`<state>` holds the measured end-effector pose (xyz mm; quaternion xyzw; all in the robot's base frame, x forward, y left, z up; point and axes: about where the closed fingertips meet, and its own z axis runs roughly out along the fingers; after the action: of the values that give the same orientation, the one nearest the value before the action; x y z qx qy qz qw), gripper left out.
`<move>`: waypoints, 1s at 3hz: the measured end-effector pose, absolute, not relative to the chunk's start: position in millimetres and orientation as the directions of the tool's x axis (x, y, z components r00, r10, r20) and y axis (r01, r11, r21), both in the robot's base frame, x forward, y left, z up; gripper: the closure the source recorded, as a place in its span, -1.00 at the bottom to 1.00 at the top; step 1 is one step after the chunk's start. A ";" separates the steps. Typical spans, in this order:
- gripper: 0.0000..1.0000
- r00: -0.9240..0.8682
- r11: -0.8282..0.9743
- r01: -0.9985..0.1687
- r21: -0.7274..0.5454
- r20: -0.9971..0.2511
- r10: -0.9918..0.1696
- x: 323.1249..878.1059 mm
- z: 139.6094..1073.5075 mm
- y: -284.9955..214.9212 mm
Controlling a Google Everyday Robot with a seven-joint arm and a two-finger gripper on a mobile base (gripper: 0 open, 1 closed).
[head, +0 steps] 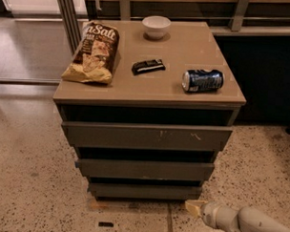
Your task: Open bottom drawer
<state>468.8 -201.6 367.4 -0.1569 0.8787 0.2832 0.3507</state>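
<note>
The bottom drawer (145,190) is the lowest and narrowest of three dark grey fronts on a low cabinet (150,92). It has a plain flat front with no handle. My gripper (193,207) is low at the bottom right, just above the floor, below and to the right of the bottom drawer's right corner. Its pale tip points left toward the cabinet. It does not touch the drawer.
On the cabinet top lie a chip bag (93,51), a white bowl (156,26), a small dark packet (148,66) and a blue can (202,80) on its side. The top drawer (146,136) has pale scratch marks. Speckled floor surrounds the cabinet; a dark wall stands right.
</note>
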 end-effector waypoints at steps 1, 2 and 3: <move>1.00 -0.713 0.823 -0.409 0.395 -0.701 -0.017 467.5 360.3 -213.8; 1.00 -0.707 0.845 -0.369 0.387 -0.707 0.015 486.6 337.8 -219.3; 1.00 -0.693 0.857 -0.376 0.353 -0.721 -0.007 546.4 302.1 -207.4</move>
<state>546.4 -207.4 302.1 -0.1079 0.8868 0.2450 0.3768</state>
